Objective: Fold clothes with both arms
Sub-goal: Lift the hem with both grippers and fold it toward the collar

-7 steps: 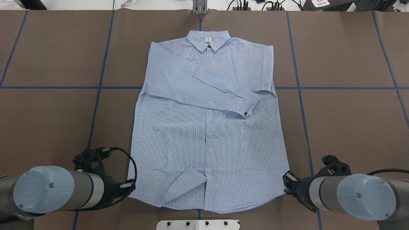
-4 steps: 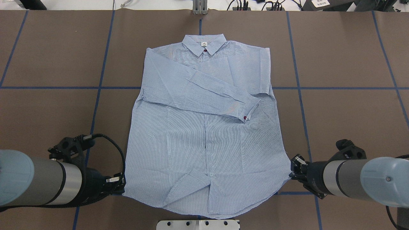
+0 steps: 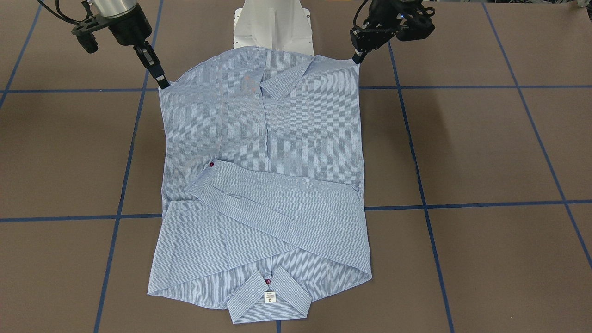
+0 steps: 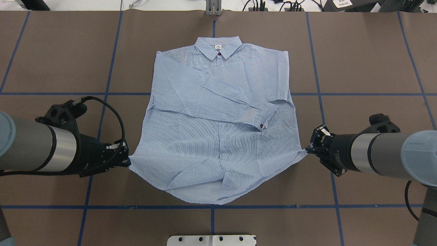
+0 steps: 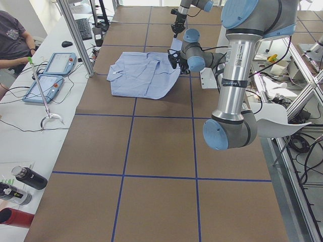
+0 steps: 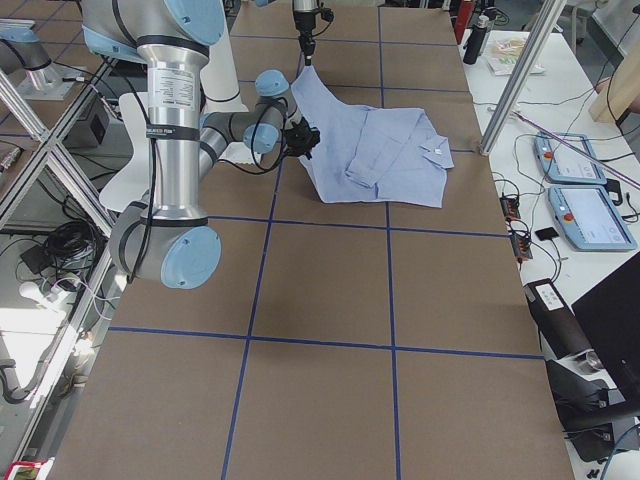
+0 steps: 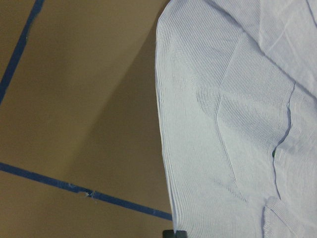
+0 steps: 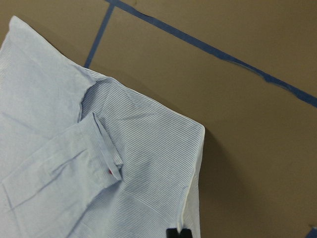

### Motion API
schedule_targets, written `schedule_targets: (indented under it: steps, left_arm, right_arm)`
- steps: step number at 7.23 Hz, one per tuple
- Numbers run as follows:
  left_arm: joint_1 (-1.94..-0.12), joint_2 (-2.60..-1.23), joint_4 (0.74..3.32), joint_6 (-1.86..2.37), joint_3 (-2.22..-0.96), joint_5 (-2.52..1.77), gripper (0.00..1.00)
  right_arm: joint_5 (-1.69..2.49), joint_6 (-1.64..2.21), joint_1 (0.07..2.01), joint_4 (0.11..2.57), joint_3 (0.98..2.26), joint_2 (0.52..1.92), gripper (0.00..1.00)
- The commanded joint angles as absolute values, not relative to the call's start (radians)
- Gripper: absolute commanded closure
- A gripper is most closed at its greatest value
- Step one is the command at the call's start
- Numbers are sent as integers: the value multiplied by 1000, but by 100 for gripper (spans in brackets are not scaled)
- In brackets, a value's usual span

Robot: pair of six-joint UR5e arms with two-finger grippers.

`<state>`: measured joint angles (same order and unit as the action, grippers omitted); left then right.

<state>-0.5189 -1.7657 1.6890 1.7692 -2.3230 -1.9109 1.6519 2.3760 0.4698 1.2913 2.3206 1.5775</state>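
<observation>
The light blue striped shirt (image 4: 218,136) lies front up on the brown table, collar (image 4: 218,48) at the far side and both sleeves folded across the chest. My left gripper (image 4: 128,161) is shut on the hem's left corner. At the opposite corner my right gripper (image 4: 307,150) is shut on the hem. Both corners are raised off the table, and the hem sags between them. In the front-facing view the left gripper (image 3: 357,59) is on the right and the right gripper (image 3: 163,84) on the left. Each wrist view looks down the hanging cloth (image 7: 223,124) (image 8: 74,163).
Blue tape lines (image 4: 211,206) divide the brown table. The white robot base plate (image 4: 211,240) sits at the near edge. A side bench beyond the collar holds teach pendants (image 5: 48,75), bottles (image 5: 28,177) and a seated person (image 5: 12,35).
Both grippers have moved away from the robot base toward the collar and risen, carrying the hem corners. The near part of the shirt has left the table edge and moved toward the collar.
</observation>
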Motion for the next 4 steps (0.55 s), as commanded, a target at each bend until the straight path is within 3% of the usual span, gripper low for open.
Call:
schedule_targets:
  steps: [1,4]
  left_arm:
    - [-647,-1799,1687,1778,-2283,-1997,100]
    - [-763,-1951,1689,1776,-2061,-2039,100]
  right_arm:
    - [1651,2456,584,1298,2306,1539,100]
    - [1644,2462,653,1304,2208,1418,100]
